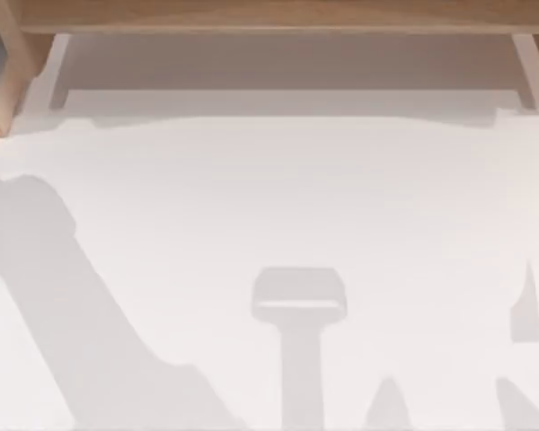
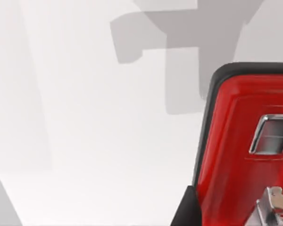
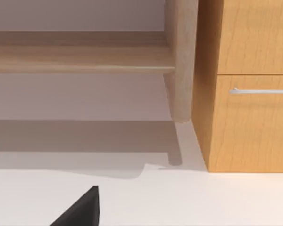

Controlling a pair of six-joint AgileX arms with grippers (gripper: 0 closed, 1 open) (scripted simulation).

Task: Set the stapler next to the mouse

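From above, the white table (image 1: 269,206) carries arm shadows along its near edge and toward its left edge; a wooden shelf frame (image 1: 278,16) runs along the far edge.

In the left wrist view the stapler (image 2: 240,155) sits very close under the camera: glossy red top, thin dark base, a small metal window (image 2: 272,134) set in its upper face; where it is over the white table, and whether it touches it, I cannot tell; a metallic piece (image 2: 276,207) crosses it at the frame's corner, possibly part of the left gripper; whether that gripper is open, closed or already holding the stapler, I cannot tell.

The right wrist view looks across the table toward a wooden cabinet with a drawer handle (image 3: 262,91) and a shelf post (image 3: 181,61); a dark wedge (image 3: 80,209) pokes in near the camera, what it is uncertain; the right gripper's opening I cannot tell either.

Judging the step as the carry of the stapler: keep it level, and set it beside the mouse without nudging it.
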